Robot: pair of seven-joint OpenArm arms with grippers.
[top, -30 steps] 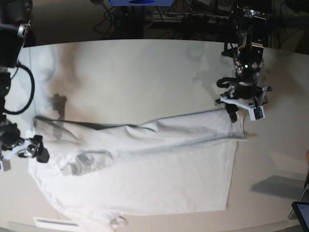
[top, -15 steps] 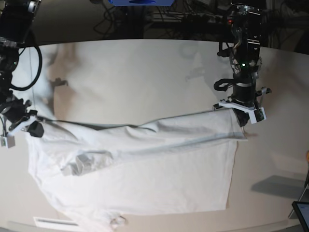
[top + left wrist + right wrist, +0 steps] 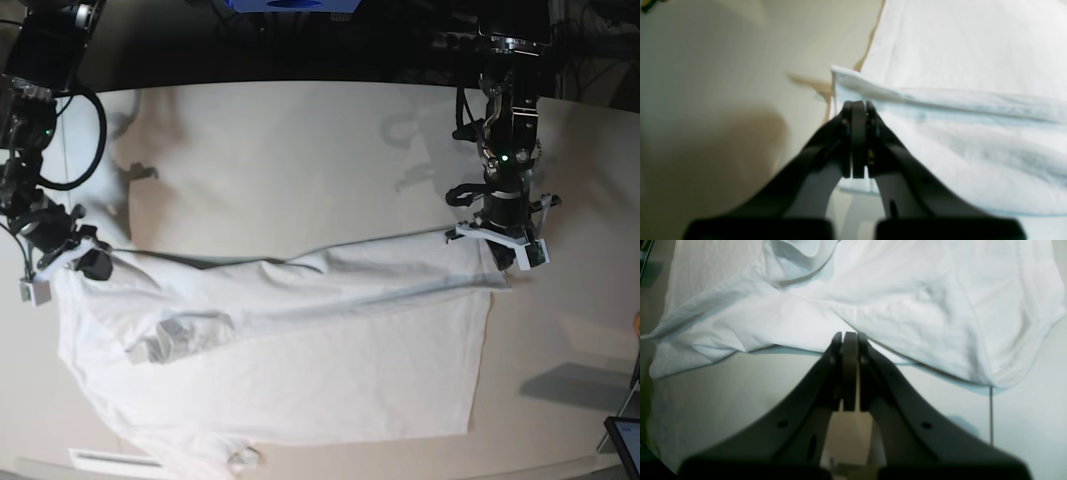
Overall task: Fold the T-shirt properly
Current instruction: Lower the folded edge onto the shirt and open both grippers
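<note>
The white T-shirt (image 3: 330, 350) lies spread on the off-white table, its far long edge folded over toward the middle. In the base view my left gripper (image 3: 497, 252) stands at the shirt's far right corner. The left wrist view shows its jaws shut (image 3: 858, 105) on nothing, above the corner of the T-shirt (image 3: 957, 50). My right gripper (image 3: 80, 262) is at the far left end of the shirt. In the right wrist view it is shut (image 3: 846, 335) on nothing, above the T-shirt's (image 3: 907, 300) edge, which lies on the table.
Bare table (image 3: 300, 160) stretches behind the shirt. A dark device (image 3: 625, 440) sits at the front right corner, and a small white label (image 3: 110, 460) lies by the front edge. Cables and a blue object (image 3: 290, 5) lie beyond the table's far edge.
My right gripper moved from beside the sleeve back to the shirt's far left edge and closed. My left gripper settled above the far right corner and closed. The shirt has barely shifted.
</note>
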